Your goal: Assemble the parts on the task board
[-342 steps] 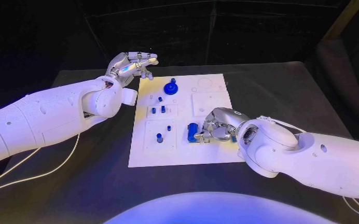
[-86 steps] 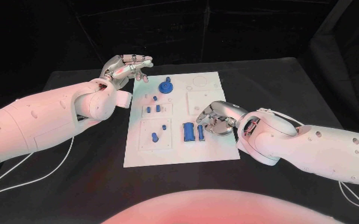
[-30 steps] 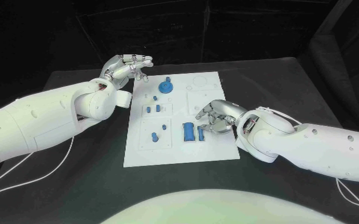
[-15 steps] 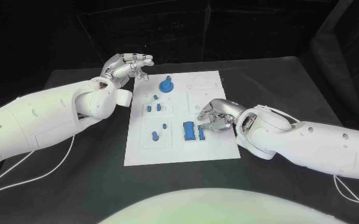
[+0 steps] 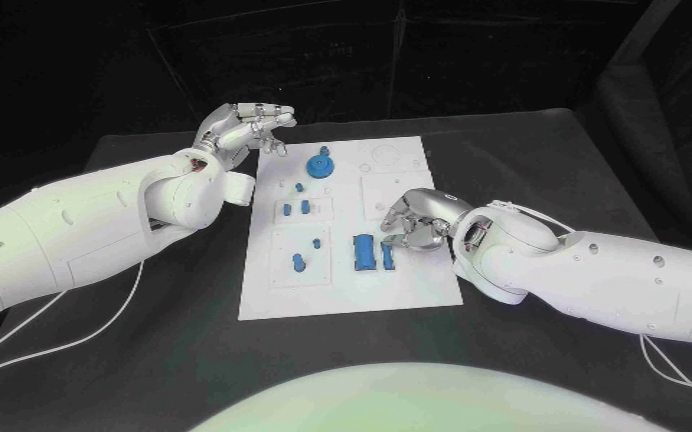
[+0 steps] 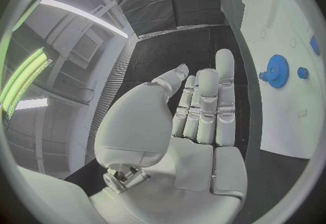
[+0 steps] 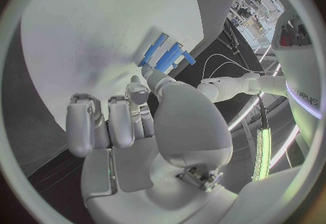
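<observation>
White task board (image 5: 346,282) at frame centre, two long blue bars (image 5: 374,252) lying side by side lower centre, long axes pointing up-frame, right hand (image 5: 414,222) fingers curled, empty, beside them, left hand (image 5: 245,128) upper left, fingers extended, holding nothing, blue gear (image 5: 319,165) near the board's top

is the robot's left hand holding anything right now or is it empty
Empty. The left hand hovers off the far left corner of the task board; the left wrist view shows its fingers extended, nothing against the palm.
</observation>
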Action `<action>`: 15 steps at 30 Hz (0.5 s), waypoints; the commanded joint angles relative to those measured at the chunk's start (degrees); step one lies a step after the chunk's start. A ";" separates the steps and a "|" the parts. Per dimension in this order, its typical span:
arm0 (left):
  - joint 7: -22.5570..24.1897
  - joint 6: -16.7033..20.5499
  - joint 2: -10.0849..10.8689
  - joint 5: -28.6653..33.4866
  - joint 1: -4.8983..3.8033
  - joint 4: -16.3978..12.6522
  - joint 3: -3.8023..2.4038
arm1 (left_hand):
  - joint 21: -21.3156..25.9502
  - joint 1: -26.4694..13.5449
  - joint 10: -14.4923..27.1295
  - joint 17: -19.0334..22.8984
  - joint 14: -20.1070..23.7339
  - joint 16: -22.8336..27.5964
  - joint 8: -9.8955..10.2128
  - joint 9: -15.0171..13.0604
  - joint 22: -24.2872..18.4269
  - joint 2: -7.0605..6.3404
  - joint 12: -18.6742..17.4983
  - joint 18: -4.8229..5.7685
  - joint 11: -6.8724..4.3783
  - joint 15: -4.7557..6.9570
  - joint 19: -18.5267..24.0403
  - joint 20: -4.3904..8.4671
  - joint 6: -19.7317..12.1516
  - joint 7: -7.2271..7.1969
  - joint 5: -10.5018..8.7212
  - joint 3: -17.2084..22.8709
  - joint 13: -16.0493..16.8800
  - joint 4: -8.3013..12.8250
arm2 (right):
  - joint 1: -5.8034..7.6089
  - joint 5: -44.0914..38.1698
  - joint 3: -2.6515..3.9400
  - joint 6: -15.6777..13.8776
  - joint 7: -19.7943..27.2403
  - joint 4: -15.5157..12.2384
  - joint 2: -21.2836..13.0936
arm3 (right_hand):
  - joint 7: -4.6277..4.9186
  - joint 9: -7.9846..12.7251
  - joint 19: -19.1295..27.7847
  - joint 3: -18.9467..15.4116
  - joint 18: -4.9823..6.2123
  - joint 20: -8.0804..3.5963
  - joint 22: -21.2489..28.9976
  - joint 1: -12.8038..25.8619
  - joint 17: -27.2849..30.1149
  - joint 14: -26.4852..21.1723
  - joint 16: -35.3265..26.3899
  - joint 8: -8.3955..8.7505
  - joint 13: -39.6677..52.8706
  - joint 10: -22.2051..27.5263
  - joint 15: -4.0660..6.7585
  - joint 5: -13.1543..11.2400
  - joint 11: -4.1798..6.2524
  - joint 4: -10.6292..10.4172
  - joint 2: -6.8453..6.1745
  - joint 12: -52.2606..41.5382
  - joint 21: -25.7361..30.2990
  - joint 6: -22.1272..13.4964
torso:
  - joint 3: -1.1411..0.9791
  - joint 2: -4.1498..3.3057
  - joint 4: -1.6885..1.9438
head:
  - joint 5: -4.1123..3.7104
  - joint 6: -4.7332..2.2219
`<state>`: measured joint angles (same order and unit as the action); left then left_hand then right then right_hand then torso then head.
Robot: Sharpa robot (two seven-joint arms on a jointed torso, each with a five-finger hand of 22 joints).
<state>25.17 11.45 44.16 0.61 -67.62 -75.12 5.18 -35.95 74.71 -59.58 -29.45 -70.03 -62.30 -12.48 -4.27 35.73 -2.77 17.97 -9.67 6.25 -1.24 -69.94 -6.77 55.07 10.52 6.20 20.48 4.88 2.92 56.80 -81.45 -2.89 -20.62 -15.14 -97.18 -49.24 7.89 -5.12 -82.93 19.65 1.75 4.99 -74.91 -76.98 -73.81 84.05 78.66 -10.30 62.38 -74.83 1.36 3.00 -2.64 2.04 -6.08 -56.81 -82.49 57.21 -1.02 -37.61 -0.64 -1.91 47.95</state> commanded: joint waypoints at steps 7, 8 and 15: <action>0.30 -0.57 -0.08 0.13 -0.02 0.17 -0.05 | 0.14 0.07 0.35 0.04 0.49 0.00 -0.35 -0.07 -0.08 0.70 0.35 -0.80 0.08 -0.09 0.07 -0.17 -0.44 0.07 0.06 -0.16 0.09 0.19 | -0.02 7.43 -0.03 -6.83 7.22 -1.58 -1.66 | 0.04 0.31 0.82 -4.28 1.15 -0.13 -5.88 1.72 1.25 2.43 -1.01 -0.65 -1.24 0.81 0.11 0.84 -0.01 -2.40 0.64 1.14 1.09 -2.01 | 0.01 0.06 -0.04 | -0.01 -0.39; 0.32 -0.57 -0.10 0.13 -0.01 0.22 -0.05 | 0.14 0.07 0.35 0.04 0.49 0.00 -0.35 -0.07 -0.08 0.70 0.35 -0.80 0.08 -0.09 0.07 -0.17 -0.44 0.07 0.06 -0.16 0.09 0.19 | 0.01 10.31 -0.02 -7.32 8.64 -1.74 -2.02 | 0.05 0.37 1.20 -4.66 1.29 -0.13 -5.43 1.92 1.89 2.27 -1.51 -0.65 -2.38 1.57 0.10 0.98 -0.12 -2.64 0.56 2.52 1.52 -2.26 | 0.04 0.06 -0.02 | -0.07 -0.49; 0.78 -0.40 -0.41 0.14 0.01 0.69 -0.04 | 0.29 -0.12 0.62 0.70 0.80 0.15 -0.69 -0.07 -0.21 0.64 0.66 -0.78 0.17 -0.16 0.08 -0.21 -0.70 0.16 -0.03 -0.42 0.08 0.03 | 1.70 34.09 0.03 -8.17 20.78 0.05 -3.33 | 1.04 0.89 23.14 -6.51 8.16 0.55 21.30 0.17 33.66 -9.57 -32.18 -0.97 -19.08 13.82 -0.83 2.87 -1.14 -3.99 1.38 23.07 29.88 -5.24 | 0.34 0.50 0.02 | -0.58 -1.57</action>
<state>25.18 11.44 43.86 0.61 -67.51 -74.54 5.21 -35.95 74.97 -59.37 -28.84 -69.68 -62.30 -12.89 -4.27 35.59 -2.45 18.40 -9.67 6.46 -1.44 -69.94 -6.77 54.86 10.73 6.20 20.45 4.88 2.90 57.96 -64.09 -2.98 -26.22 -4.14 -97.70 -52.53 8.85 -4.31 -63.38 13.26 8.68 5.39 -57.93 -76.25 -44.41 76.31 51.05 -10.94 44.56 -62.04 0.73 5.66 -3.60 -1.85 -4.84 -35.29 -57.56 52.32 -0.85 -37.38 -0.64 -2.36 46.76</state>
